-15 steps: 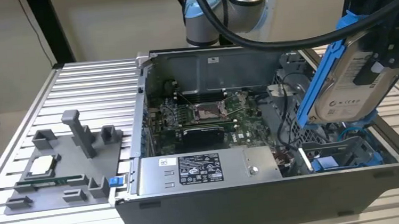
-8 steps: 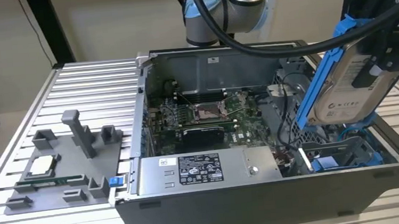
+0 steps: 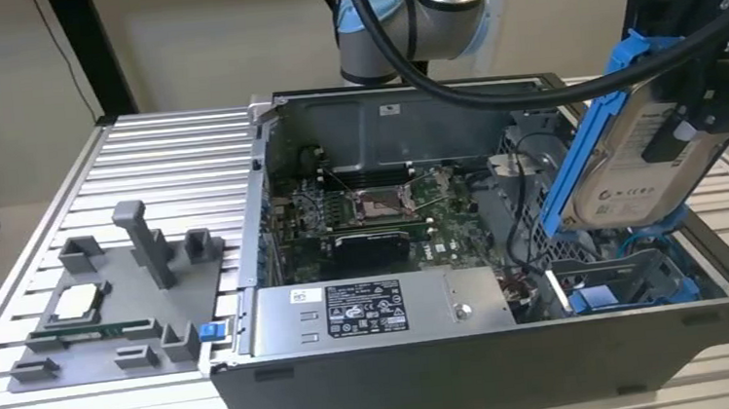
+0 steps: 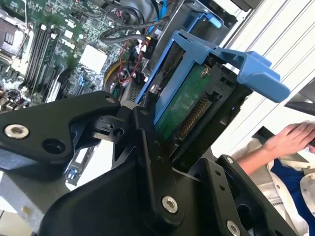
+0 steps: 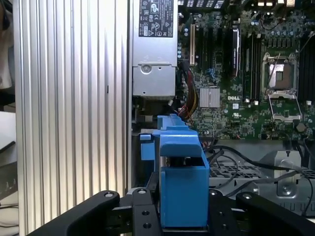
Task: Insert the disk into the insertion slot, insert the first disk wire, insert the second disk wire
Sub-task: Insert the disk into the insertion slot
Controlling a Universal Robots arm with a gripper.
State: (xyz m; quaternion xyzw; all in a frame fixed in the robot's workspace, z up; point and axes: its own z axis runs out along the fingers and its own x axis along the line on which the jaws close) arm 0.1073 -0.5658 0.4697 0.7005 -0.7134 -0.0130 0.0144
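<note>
Black gripper (image 3: 702, 100) clamped tight on the disk (image 3: 629, 169), with a finger pressed on each flat side. Held up in the air at the exterior view's right, standing tall and leaning a bit. Not down in the slot (image 3: 631, 281) yet, just above it, low end close to the blue rails. Slot down inside the open computer case (image 3: 483, 381), near the grey power box (image 3: 373, 311) with the white sticker.

In the second wrist view, green underside of the disk (image 4: 189, 101) facing up, blue frame (image 4: 256, 73) poking out past the black fingers (image 4: 145, 135). A person's hand (image 4: 290, 137) off to the side, apart from the disk. In the first wrist view, blue end of the disk (image 5: 182, 187) below and left of the green board (image 5: 231, 98).

On the ribbed metal table (image 3: 166, 161), a grey tray (image 3: 112, 312) of small parts at the exterior view's left, well apart from the disk.
</note>
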